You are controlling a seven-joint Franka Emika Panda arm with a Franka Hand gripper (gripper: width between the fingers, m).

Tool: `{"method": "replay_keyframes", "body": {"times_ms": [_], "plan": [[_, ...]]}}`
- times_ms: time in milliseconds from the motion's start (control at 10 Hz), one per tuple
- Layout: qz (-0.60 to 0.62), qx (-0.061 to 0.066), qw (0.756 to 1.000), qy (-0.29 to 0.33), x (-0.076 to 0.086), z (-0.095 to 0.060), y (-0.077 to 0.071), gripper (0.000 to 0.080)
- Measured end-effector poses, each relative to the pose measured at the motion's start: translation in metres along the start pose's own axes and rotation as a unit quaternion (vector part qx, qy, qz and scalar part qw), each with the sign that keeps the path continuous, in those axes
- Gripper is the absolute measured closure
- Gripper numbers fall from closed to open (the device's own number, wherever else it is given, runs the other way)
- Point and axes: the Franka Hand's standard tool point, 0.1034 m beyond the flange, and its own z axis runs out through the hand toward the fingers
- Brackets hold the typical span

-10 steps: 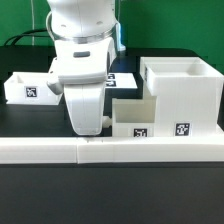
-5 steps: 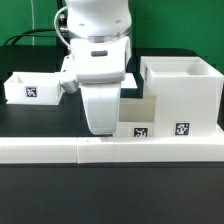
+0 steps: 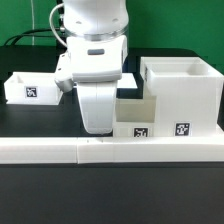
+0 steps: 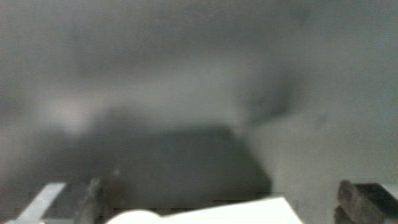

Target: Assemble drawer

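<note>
Claw: I am seeing the gripper [image 3: 98, 127] with its jaws standing wide apart and nothing between them. In the wrist view the fingers [image 4: 64, 203] are showing well apart.
Position: I am holding it low over the table [image 3: 40, 118], at the near tray [image 3: 137, 120], by that tray's end on the exterior view's left. I cannot tell whether they are touching.
Step, my reading: I am treating this as part of pushing that tray toward the casing.
Doing it well: I am aiming to press low on the tray's end and to keep the push straight. I am keeping clear of the casing [image 3: 185, 95] and the wall strip [image 3: 50, 150] so that neither gets nudged.
Wrist check: the view is coming through badly blurred. A white edge [image 4: 169, 215] is showing between the fingers, and I cannot tell which part it belongs to.
Drawer parts: the casing is sitting at the exterior view's right, with the near tray just beside its front. The left tray [image 3: 30, 88] is lying well apart at the exterior view's left.
Casing contents: the top is standing open and nothing is showing inside; the floor is hidden.
Near tray contents: nothing is showing, though the gripper is hiding part of it.
Left tray contents: nothing is showing above the rim; the floor is hidden.
Risk: I am expecting a crooked push to skew the tray.
</note>
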Motion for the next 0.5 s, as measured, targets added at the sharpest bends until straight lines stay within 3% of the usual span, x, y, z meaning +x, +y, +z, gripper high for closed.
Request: {"method": "replay_keyframes", "body": {"times_ms": [300,500], "plan": [[-0.009,0.002,1.000,0.000,-0.001,-0.001,0.000,0.0151],[-0.036,0.009,0.999,-0.001,-0.006,-0.018,0.009,0.0151]]}}
